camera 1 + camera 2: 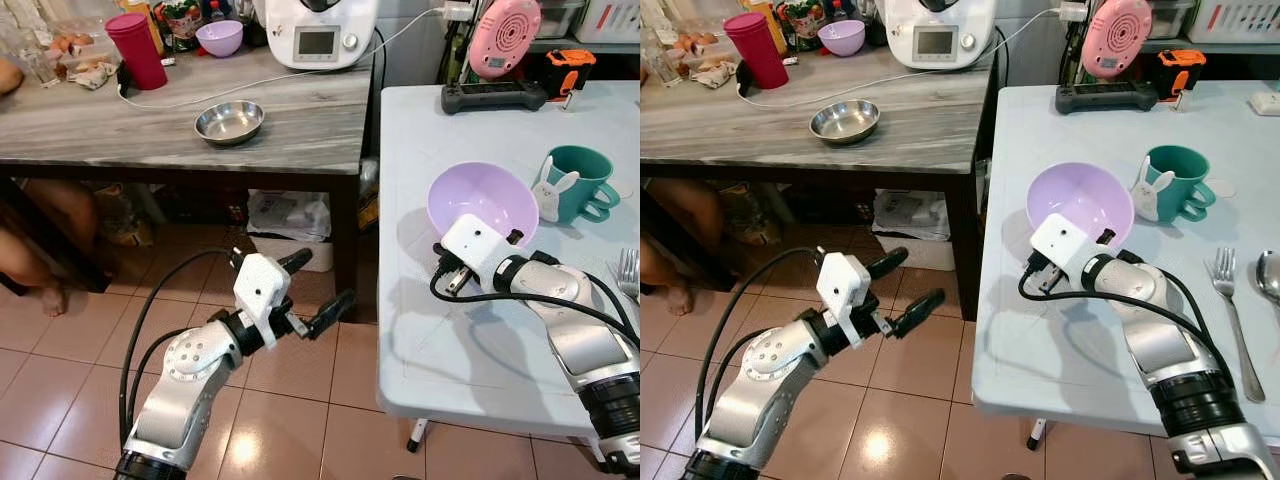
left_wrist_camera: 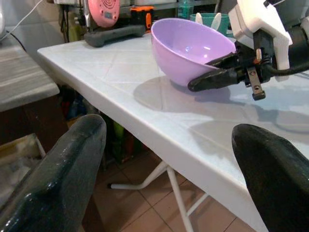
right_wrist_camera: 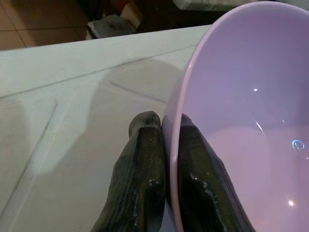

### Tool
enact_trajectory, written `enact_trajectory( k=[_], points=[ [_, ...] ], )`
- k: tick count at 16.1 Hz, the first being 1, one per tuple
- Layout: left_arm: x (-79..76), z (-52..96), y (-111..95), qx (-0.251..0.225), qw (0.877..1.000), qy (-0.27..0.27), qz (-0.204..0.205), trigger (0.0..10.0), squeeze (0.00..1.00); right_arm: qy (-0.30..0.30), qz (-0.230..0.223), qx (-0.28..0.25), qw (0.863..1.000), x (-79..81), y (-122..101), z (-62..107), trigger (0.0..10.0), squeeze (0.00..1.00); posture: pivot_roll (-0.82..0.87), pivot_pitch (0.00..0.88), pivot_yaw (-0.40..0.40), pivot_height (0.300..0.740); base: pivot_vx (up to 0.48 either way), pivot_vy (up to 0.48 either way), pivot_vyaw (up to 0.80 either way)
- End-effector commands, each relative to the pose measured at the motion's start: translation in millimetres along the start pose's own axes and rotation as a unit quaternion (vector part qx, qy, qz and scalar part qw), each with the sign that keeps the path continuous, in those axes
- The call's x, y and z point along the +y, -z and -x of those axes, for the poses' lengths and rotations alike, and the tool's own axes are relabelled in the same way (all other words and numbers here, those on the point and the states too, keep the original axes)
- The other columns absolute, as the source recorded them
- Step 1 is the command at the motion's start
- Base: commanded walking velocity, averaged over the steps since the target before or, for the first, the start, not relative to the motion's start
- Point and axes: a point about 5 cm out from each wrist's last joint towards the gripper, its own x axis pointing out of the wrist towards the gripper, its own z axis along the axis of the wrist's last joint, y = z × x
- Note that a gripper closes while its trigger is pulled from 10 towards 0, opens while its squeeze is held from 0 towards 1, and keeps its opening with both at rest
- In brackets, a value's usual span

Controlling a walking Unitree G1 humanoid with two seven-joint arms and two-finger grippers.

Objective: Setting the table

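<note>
The bowl (image 1: 483, 203), lilac and thin-walled, sits tilted on the white desk (image 1: 440, 330), with the teal mug (image 1: 577, 183) just beside it at 3 o'clock. It looks like light plastic: stiff enough to lift by one edge, not fragile, but smooth and probably slippery under a narrow pinch. The right gripper (image 3: 166, 145) has its jaws closed on the rim at the bowl's 6 o'clock edge, one finger outside the wall and one inside. That is likely the only workable hold, since the body is too wide and round to span. A hold this far off centre will let the bowl swing or tip, so a slow, level carry seems wise. A fork (image 1: 1232, 310) lies at 4 o'clock of the bowl, well apart. The left gripper (image 1: 303, 300) hangs over the floor tiles beside the desk, jaws wide and empty.
</note>
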Motion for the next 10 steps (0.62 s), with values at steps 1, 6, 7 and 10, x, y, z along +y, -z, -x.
enact_trajectory(
  k=[1, 6, 7, 10],
  points=[
    [5.0, 1.7, -3, -0.001, 1.0, -0.014, -0.001, 10.0, 0.0, 0.021, 0.001, -0.023, 0.999, -3.5, -9, 2.5, 0.0, 0.0, -0.26, 0.062, 0.108, 0.74, 0.0, 0.0, 0.0],
    [42.3, 16.5, 9, 0.035, 0.978, -0.207, -0.013, 10.0, 0.0, 0.209, -0.086, -0.092, 0.97, -0.4, -22, 21.9, 1.2, 0.0, -0.25, 0.058, 0.095, 0.74, 0.0, 0.0, 0.0],
    [43.9, 17.9, 9, 0.031, 0.976, -0.216, -0.005, 10.0, 0.0, 0.216, -0.085, -0.096, 0.968, 3.2, -23, 23.6, 1.2, 0.0, -0.25, 0.058, 0.095, 0.74, 0.0, 0.0, 0.0],
    [53.7, 17.4, 8, 0.007, 0.959, -0.28, 0.041, 10.0, 0.0, 0.265, -0.142, -0.123, 0.946, 22.5, -34, 33.4, 10.0, 0.0, -0.26, 0.056, 0.092, 0.74, 0.0, 0.0, 0.0]
  ],
)
